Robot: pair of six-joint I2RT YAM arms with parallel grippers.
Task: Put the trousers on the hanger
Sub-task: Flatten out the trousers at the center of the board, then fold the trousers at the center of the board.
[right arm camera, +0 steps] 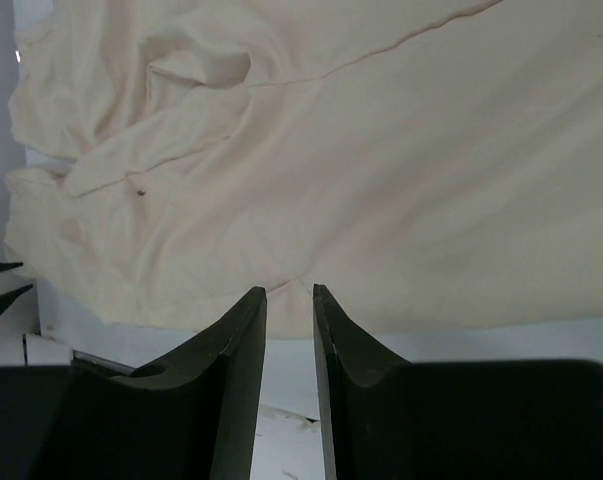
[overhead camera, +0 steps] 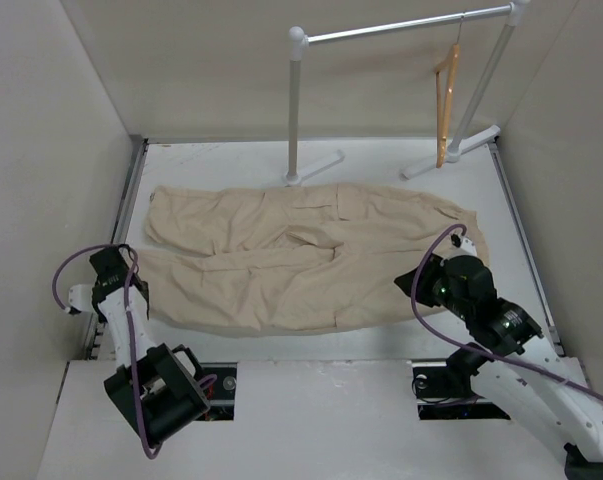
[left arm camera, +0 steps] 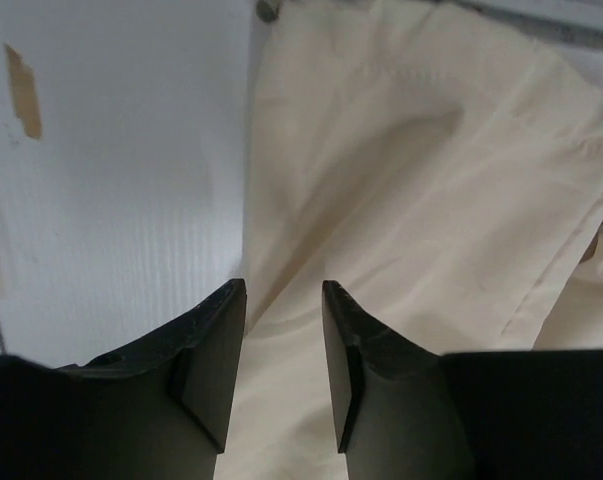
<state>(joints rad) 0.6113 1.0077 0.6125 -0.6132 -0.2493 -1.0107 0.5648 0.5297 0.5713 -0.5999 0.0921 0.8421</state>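
On the white table [overhead camera: 231, 160], the large, wrinkled beige cloth trousers [overhead camera: 311, 262] lay spread flat, with the two legs running out to the left and the waist end to the right. The slim light-brown wooden hanger [overhead camera: 446, 100] hung by its metal hook from the white metal garment rail [overhead camera: 401, 28] at the far right, well apart from the cloth.

The left gripper [left arm camera: 281, 292] stood over the near leg close to its hem. Its jaws were a narrow way apart, with cloth showing through the gap and nothing pinched. The right gripper [right arm camera: 289, 293] stood at the near edge of the trousers toward the waist end, its jaws likewise only slightly parted and empty. The cloth's edge lay just beyond its tips.

The task looked to be at its first step, taking hold of the garment, with nothing yet lifted. The next move would call for each gripper to come down and pinch an edge or a raised wrinkle. Flat fabric on a hard table offers little to bite, and a shallow grip on such soft cloth could slip once the weight hung from it.

Room was limited. Walls closed the table on the left, the right and the far side. The feet of the rail stood just beside the far edge of the trousers. The hanger hung close to the right post and the right wall, so any approach there looked tight. The freest space was above the middle of the cloth.
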